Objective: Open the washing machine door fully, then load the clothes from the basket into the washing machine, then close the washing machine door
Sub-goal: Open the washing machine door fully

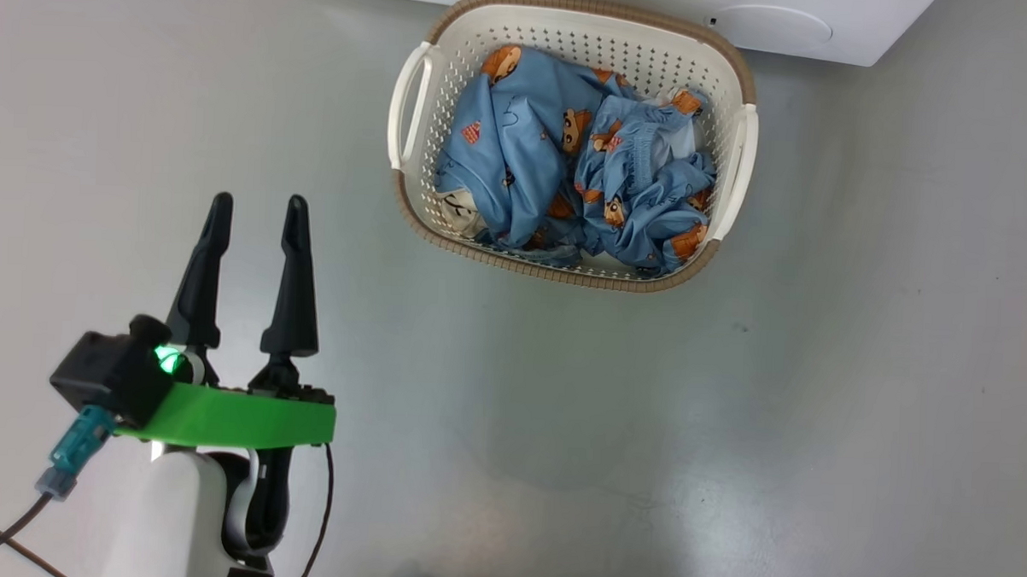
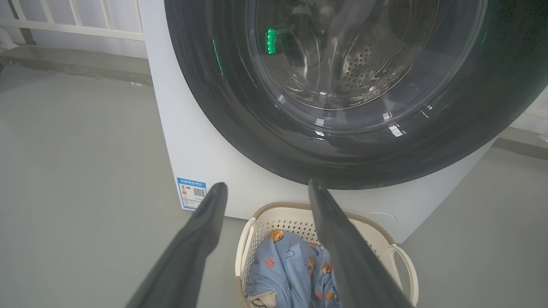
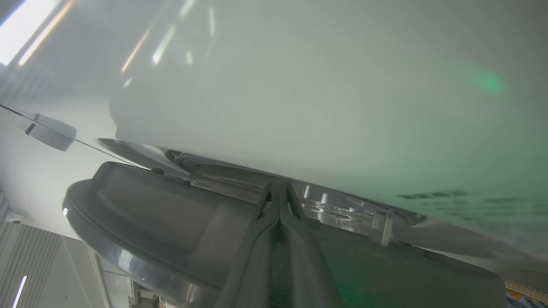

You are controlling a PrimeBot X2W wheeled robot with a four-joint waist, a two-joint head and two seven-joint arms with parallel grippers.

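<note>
Basket of clothes forward-right of left end effector, well apart.

Bare grey floor left, right and near side of the basket, with open room above the clothes. Blocked on the far side by the washing machine, just behind the basket's rim. Closed off at the drum by the washing machine door, save a narrow slit along its edge, with the pressed-together fingers of the right gripper at it.
</note>
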